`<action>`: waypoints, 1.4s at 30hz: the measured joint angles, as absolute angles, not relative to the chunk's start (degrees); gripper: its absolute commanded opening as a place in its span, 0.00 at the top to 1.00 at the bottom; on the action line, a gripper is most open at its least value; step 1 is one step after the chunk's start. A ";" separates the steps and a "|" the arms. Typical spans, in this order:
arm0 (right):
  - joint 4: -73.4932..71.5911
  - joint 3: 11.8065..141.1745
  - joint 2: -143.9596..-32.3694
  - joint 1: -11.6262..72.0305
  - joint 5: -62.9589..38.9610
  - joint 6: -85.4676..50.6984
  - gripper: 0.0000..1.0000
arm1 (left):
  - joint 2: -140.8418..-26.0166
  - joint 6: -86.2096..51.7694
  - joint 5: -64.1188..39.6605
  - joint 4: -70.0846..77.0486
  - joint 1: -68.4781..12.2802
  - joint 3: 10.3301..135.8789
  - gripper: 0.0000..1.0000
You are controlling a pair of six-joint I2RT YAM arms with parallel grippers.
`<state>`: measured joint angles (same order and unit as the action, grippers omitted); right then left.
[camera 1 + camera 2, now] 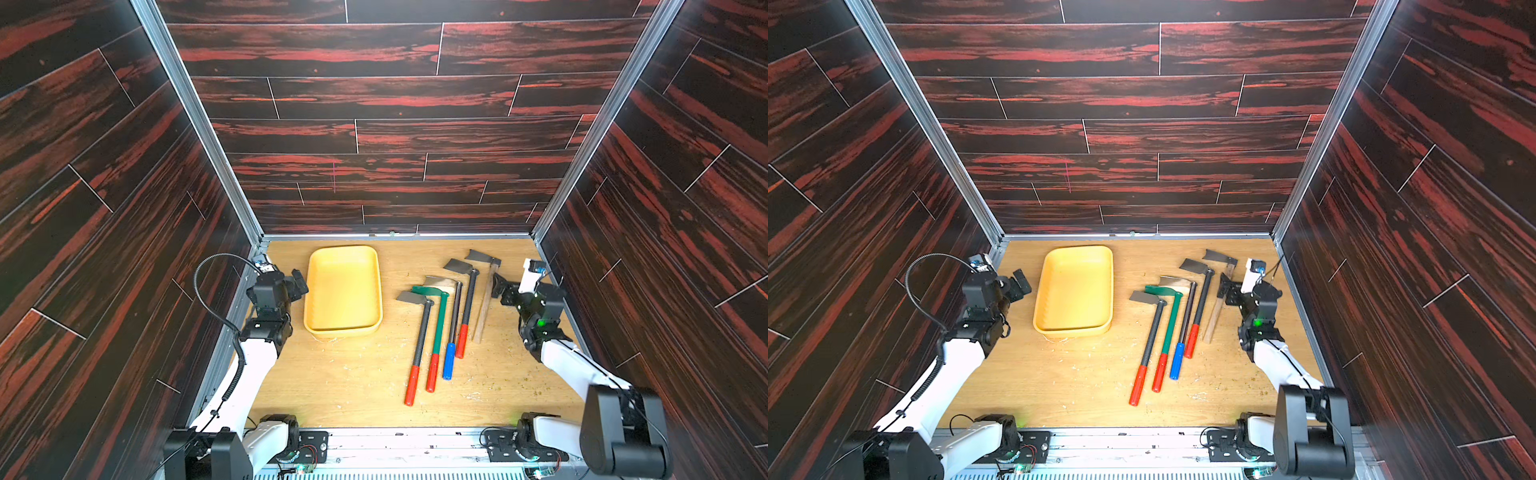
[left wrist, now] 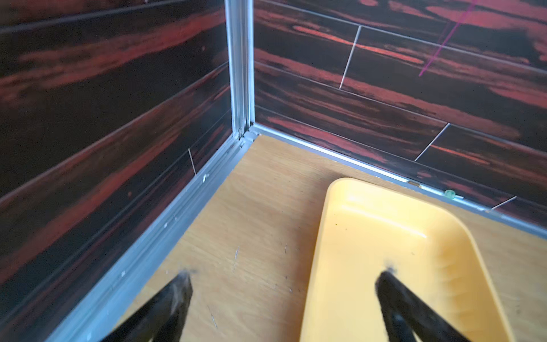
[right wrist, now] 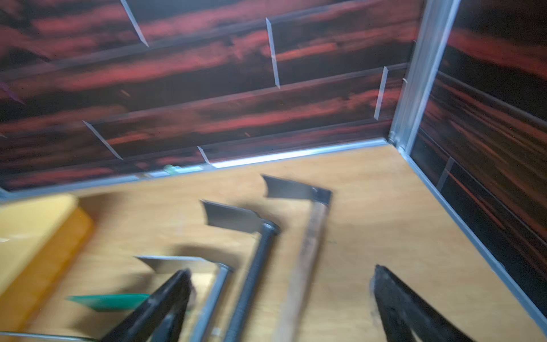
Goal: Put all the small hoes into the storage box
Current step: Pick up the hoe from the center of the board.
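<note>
Five hoes (image 1: 439, 328) are lying on the wooden tabletop (image 1: 353, 374), none in the shallow yellow plastic storage box (image 1: 343, 329), as the right gripper (image 3: 281, 271), wide open and empty like the left gripper (image 2: 284, 274), is hovering pre-grasp beside the wooden-handled small hoe (image 1: 485, 307), next needing to descend and clamp its handle

Right wrist view blurred, storage box (image 3: 38, 245) and hoes' handles (image 3: 254, 281) cut off at its edges, wooden-handled hoe (image 1: 1212, 320) partly hidden behind right gripper (image 1: 1227, 291) in a top view
</note>
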<state>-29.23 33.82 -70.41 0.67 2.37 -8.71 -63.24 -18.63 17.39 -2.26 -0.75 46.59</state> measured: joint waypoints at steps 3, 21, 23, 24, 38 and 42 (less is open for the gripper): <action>-22.09 38.04 -68.25 2.57 3.86 -11.97 0.02 | -63.31 -24.25 18.48 -11.00 -1.37 52.01 0.00; 17.06 57.04 -65.30 5.13 18.46 -34.00 0.02 | -58.41 -45.54 6.61 -9.98 -1.61 49.34 0.00; 18.55 57.06 -64.62 4.97 18.33 -35.42 0.02 | -57.54 -46.41 6.35 -7.62 -1.63 47.68 0.00; 18.70 56.88 -64.25 4.91 17.58 -35.70 0.02 | -57.17 -46.78 6.46 -7.35 -1.63 47.18 0.00; 19.73 58.76 -65.06 5.72 9.61 -34.35 0.02 | -65.28 -39.16 6.07 -14.04 -4.51 59.59 0.00; 20.95 59.55 -65.73 8.51 10.59 -32.38 0.02 | -68.55 -36.12 9.96 -18.11 -10.07 64.23 0.00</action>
